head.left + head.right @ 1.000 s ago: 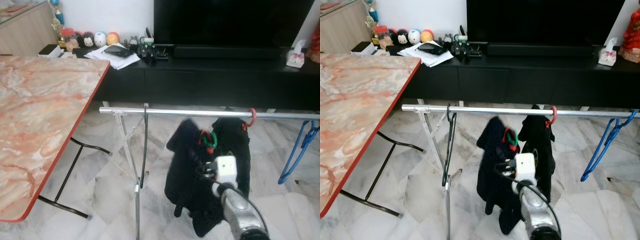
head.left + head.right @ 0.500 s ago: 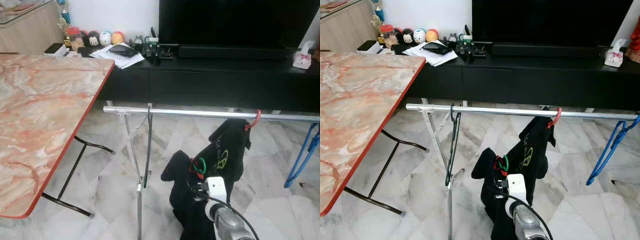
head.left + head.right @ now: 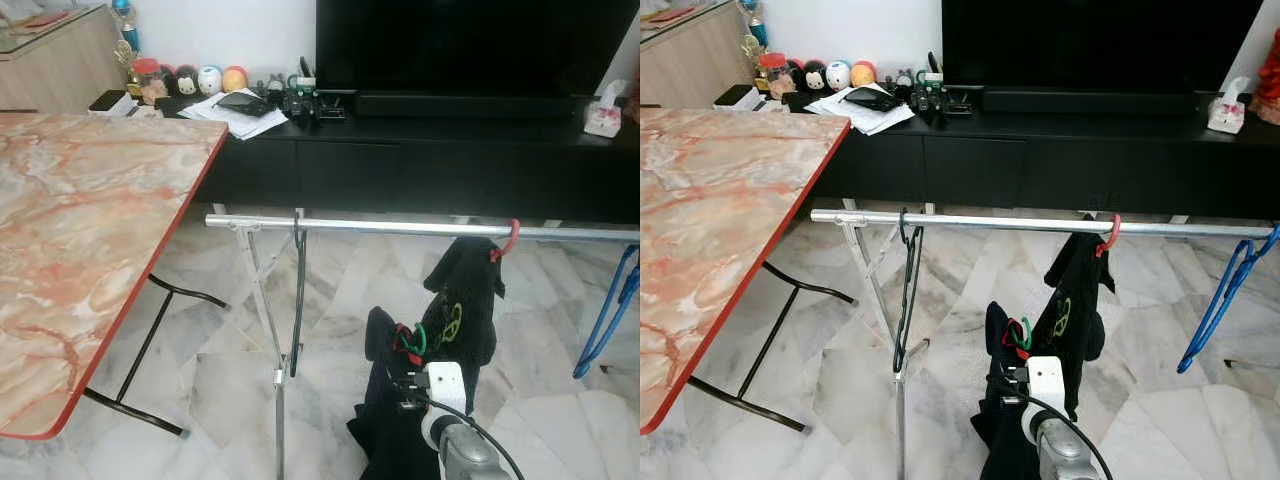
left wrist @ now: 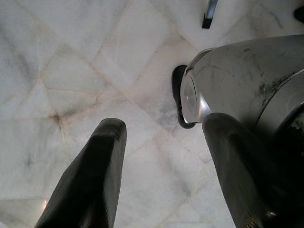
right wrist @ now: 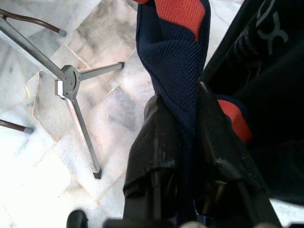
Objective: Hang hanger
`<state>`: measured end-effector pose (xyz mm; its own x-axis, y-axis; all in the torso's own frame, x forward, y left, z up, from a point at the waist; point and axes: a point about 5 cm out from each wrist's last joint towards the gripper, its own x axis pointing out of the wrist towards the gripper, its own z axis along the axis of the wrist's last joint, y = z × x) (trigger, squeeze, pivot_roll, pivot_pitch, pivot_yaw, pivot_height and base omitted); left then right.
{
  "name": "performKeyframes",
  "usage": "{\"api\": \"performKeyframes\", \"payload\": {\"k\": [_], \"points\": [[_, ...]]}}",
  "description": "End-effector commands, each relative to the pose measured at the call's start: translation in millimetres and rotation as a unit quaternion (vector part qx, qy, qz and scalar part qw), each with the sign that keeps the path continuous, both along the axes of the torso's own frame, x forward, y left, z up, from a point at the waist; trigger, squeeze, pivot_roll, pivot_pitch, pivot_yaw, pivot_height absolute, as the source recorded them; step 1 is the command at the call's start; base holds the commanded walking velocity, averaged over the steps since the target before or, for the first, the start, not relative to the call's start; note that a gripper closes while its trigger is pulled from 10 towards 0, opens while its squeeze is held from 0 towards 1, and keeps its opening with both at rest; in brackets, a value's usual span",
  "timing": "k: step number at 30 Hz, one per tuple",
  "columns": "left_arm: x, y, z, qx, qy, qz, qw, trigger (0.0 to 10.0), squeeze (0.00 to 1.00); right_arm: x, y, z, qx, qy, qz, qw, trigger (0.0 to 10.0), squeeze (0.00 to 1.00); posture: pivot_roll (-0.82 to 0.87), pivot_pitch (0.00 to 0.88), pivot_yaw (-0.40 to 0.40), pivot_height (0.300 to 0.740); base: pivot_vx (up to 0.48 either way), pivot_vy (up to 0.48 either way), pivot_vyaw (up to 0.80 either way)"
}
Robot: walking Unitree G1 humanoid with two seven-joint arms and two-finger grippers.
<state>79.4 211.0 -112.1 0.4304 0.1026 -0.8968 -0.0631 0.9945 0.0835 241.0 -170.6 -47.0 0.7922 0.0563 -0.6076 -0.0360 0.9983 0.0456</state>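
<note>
Between the two black fingers (image 5: 161, 142) of the right gripper (image 5: 183, 142), a fold of navy knit garment (image 5: 178, 61) with orange-red bands is pinched tight; this arm sits low, just below the rail. Beside it, a black garment (image 3: 462, 310) with a yellow-green print hangs from a red hanger (image 3: 508, 240) hooked over the silver rail (image 3: 400, 227) of the drying rack. A black hanger (image 3: 297, 290) hangs near the rail's left end, a blue hanger (image 3: 610, 320) at its right. Left gripper (image 4: 161, 161) hangs idle over the marble floor (image 4: 95, 57), fingers spread apart. A marble-topped table (image 3: 80, 230) stands to the left.
</note>
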Motion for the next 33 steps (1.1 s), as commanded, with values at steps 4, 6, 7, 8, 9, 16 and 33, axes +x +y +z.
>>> {"api": "performKeyframes", "payload": {"k": [4, 6, 7, 8, 9, 16, 33], "points": [[-2.6, -4.2, -2, -0.002, 0.011, -0.004, 1.0, 10.0, 0.0, 10.3, 2.4, 8, 0.012, -0.028, -0.007, 1.0, 10.0, 0.0, -0.03, 0.0, 0.02, 0.74, -0.141, 0.0, 0.0], [-2.7, -4.0, -2, -0.002, 0.01, -0.004, 1.0, 10.0, 0.0, 10.6, 4.1, 9, 0.011, -0.029, -0.005, 0.999, 10.0, 0.0, -0.03, 0.0, 0.023, 0.74, -0.287, 0.0, 0.0], [-2.9, -3.7, -2, -0.002, 0.01, -0.004, 1.0, 10.0, 0.0, 10.6, 4.5, 9, 0.011, -0.03, -0.004, 0.999, 10.0, 0.0, -0.03, 0.0, 0.023, 0.74, -0.289, 0.0, 0.0], [-3.2, -3.3, -2, -0.002, 0.01, -0.004, 1.0, 10.0, 0.0, 10.7, 4.9, 9, 0.012, -0.03, -0.005, 0.999, 10.0, 0.0, -0.03, 0.0, 0.024, 0.74, -0.289, 0.0, 0.0], [-3.2, -3.1, -1, -0.002, 0.009, -0.004, 1.0, 10.0, 0.0, 10.7, 5.0, 9, 0.011, -0.03, -0.005, 0.999, 10.0, 0.0, -0.03, 0.0, 0.024, 0.74, -0.289, 0.0, 0.0], [-4.1, 0.0, -1, 0.001, 0.009, -0.006, 1.0, 10.0, 0.0, 13.4, 7.7, 11, 0.017, -0.039, -0.004, 0.999, 10.0, 0.0, -0.02, 0.0, 0.027, 0.74, -0.318, 0.0, 0.0], [1.1, -0.7, 0, -0.001, 0.004, -0.006, 1.0, 10.0, 0.0, 32.1, 9.2, 27, 0.02, -0.078, -0.012, 0.997, 10.0, 0.0, -0.02, 0.0, 0.025, 0.74, -0.349, 0.0, 0.0]]}}
